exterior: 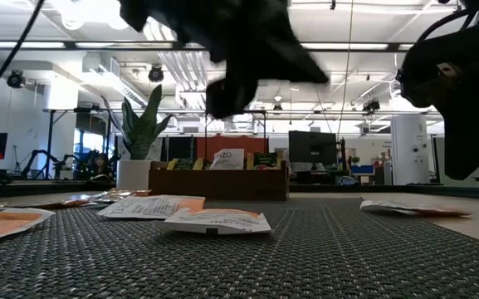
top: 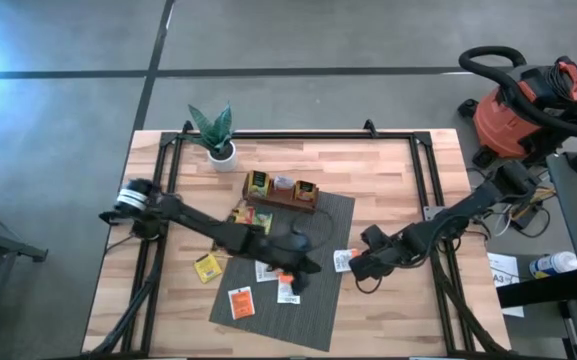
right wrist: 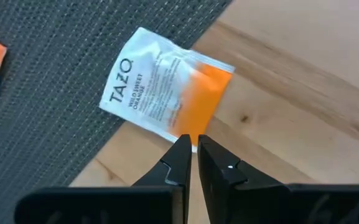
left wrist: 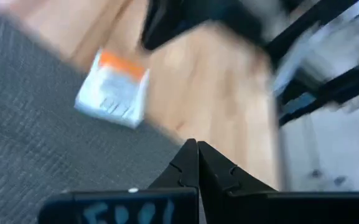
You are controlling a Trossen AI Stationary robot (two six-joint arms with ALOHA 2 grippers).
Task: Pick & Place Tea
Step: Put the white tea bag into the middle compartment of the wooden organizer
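A: Where is the tea?

B: Scattered. One white-and-orange sachet (right wrist: 167,93) lies at the right edge of the grey mat (top: 313,305), half on the mat and half on the wood; the same sachet (top: 344,260) shows from above. Its print reads TAZO Wild Sweet Orange.

A: And the others?

B: Two more white-and-orange sachets lie flat near the middle of the mat (exterior: 216,221), one orange sachet (top: 240,303) sits at the mat's near left part, and a yellow sachet (top: 207,267) lies on the bare table (top: 388,180) just left of the mat. More sachets stand in the brown wooden tray (top: 283,192) at the mat's far edge.

A: What about the right hand?

B: The right hand (right wrist: 191,146) is just at the orange edge of that sachet at the mat's right edge. Its fingers are nearly together with a thin gap; I can't tell whether they pinch the sachet's edge or only stand over it.

A: The left hand?

B: The left hand (left wrist: 197,152) is over the middle of the mat, fingers pressed together with nothing between them. The picture from its wrist is blurred.

A: Anything else around?

B: A potted plant (top: 216,135) at the far left of the table, and a red shop vacuum (top: 523,105) on the floor beyond the right side.
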